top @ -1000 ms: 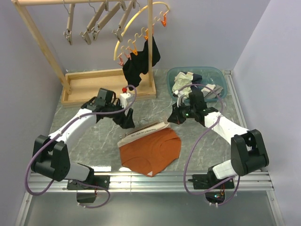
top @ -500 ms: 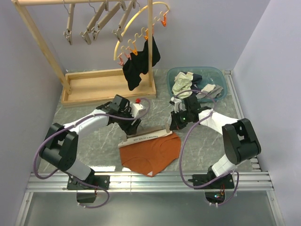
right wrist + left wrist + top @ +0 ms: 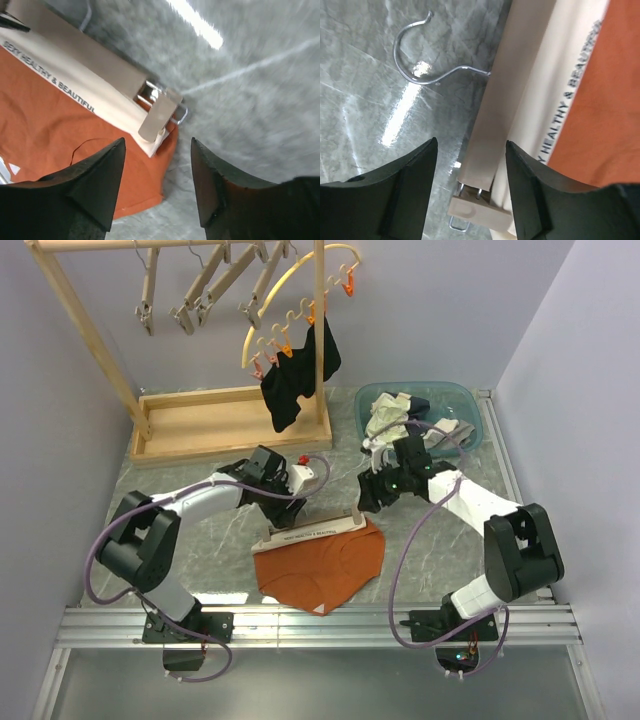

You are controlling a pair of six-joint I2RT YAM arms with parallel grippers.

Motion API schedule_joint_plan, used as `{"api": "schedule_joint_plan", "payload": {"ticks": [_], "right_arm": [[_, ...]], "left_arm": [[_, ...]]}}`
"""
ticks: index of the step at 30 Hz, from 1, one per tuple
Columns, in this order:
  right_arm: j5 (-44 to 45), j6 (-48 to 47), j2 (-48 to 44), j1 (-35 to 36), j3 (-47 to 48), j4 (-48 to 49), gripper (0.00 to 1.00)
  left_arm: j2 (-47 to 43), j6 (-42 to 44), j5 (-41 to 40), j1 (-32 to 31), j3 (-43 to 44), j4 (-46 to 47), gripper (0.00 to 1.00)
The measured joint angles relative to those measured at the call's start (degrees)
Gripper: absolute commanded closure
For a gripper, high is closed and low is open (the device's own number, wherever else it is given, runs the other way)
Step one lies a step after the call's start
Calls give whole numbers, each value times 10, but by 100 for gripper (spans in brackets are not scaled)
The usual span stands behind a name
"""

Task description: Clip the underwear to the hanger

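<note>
Hovering over the hanger, the left gripper and right gripper both stood spread, clasping nothing. The underwear lay flat on the hanger's near side, its waistband touching the bar. If the right-end clip bit only the waistband's edge, lifting might let that corner slip free.

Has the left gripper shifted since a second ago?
Yes. In the top view the left gripper has moved right and toward the near edge, away from the wooden rack base, and is now over the hanger.
</note>
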Motion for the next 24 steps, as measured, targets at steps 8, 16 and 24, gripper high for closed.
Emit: {"api": "schedule_joint_plan", "payload": {"ticks": [8,16,24], "right_arm": [[0,-117,27,41,127,-36,38],[19,-232,121,134,174,-84,39],[53,-292,182,167,187,-108,41]], "left_arm": [[-96,-55,114,101,9,4,34],[-213,-143,219,196,23,17,31],[-249,-228,259,250,23,24,30]]}}
